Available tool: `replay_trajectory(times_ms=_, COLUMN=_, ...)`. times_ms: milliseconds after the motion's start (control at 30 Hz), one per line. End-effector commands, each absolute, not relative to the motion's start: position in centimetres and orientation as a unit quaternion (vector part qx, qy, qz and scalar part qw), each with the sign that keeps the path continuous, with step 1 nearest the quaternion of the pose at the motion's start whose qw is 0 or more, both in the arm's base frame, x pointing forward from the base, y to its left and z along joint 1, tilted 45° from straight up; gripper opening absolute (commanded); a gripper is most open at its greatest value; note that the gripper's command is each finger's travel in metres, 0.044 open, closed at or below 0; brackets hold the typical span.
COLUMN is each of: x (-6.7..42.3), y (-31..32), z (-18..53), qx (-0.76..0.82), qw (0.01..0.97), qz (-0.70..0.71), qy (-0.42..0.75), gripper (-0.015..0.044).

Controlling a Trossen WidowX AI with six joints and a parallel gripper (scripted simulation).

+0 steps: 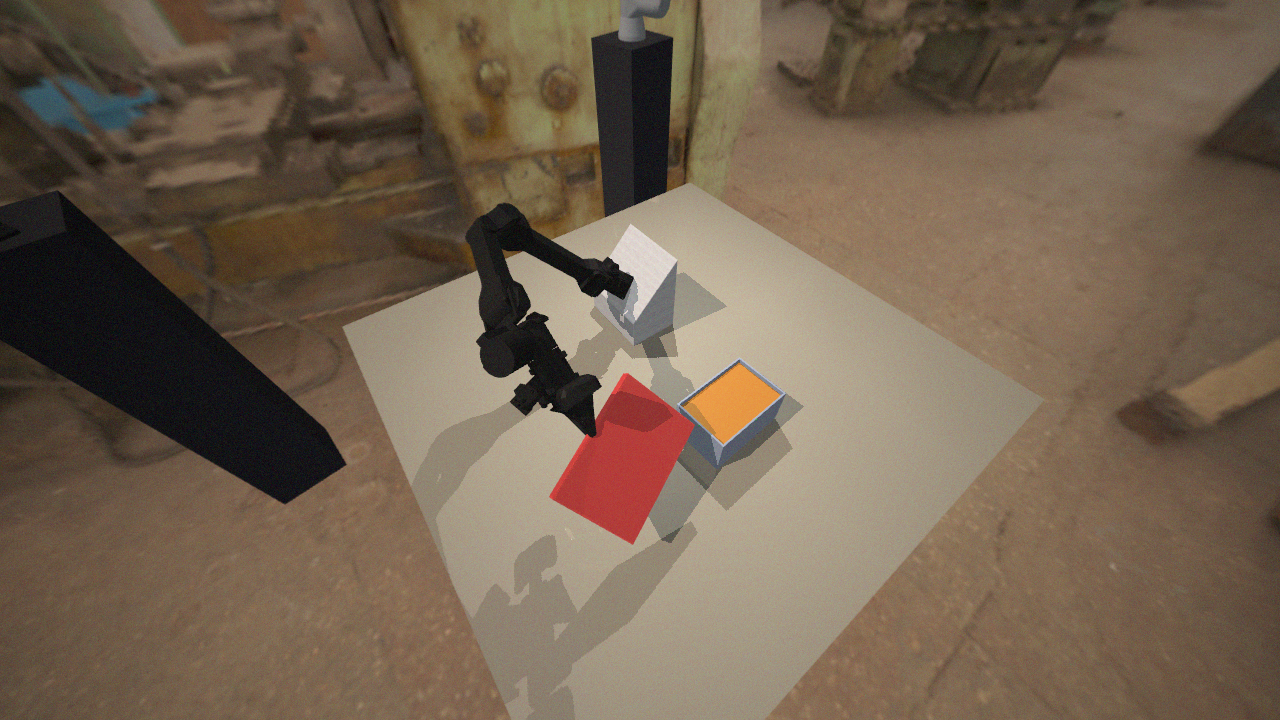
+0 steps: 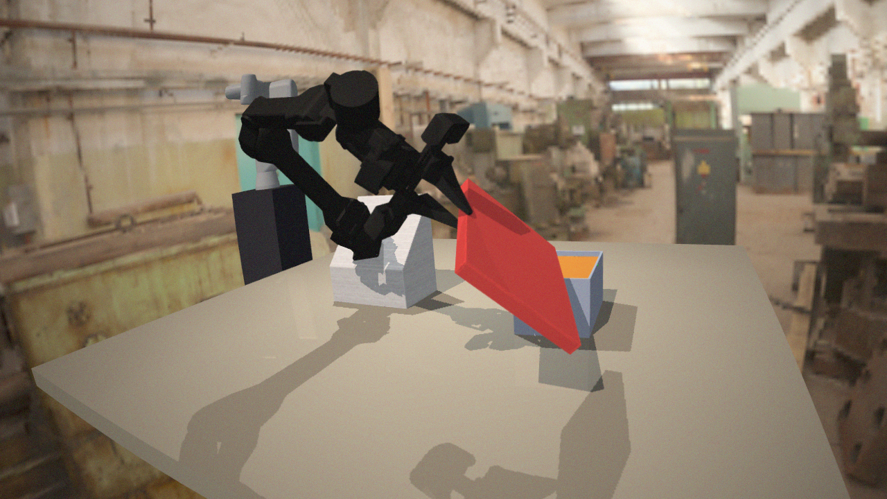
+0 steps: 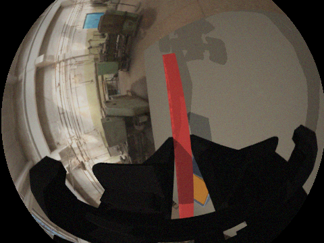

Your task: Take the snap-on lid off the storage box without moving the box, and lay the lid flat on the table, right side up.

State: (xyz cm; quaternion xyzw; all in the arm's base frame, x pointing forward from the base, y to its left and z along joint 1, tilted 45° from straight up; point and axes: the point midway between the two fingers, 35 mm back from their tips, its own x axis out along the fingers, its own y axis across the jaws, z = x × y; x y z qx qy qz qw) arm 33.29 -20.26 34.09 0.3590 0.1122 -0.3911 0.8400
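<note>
The red lid [image 1: 622,461] [image 2: 514,273] [image 3: 177,113] is off the box and hangs tilted in the air beside it, its low corner just above the table. My gripper [image 1: 590,428] [image 2: 466,211] [image 3: 181,140] is shut on the lid's upper edge. The blue-grey storage box [image 1: 732,438] [image 2: 586,297] [image 3: 199,189] stands open on the table, and its orange inside [image 1: 729,401] [image 2: 576,265] shows. In the wrist view the lid appears edge-on as a thin red strip between the fingers.
A white wedge-shaped block [image 1: 646,286] [image 2: 387,267] stands behind the box near the arm's base. A dark post [image 1: 631,116] [image 2: 270,229] stands at the table's back edge. The beige table [image 1: 850,376] [image 2: 682,372] reaches well beyond the box.
</note>
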Motion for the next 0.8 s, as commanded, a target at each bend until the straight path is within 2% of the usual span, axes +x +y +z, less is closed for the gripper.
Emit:
replay_trajectory(times_ms=0, x=33.4, y=-20.6, z=34.8, qx=0.359, qw=0.842, qz=-0.385, qy=0.112, gripper=0.0000)
replay_trajectory(times_ms=767, x=33.1, y=-21.6, z=33.0, qx=0.359, qw=0.843, qz=-0.385, qy=0.112, gripper=0.0000)
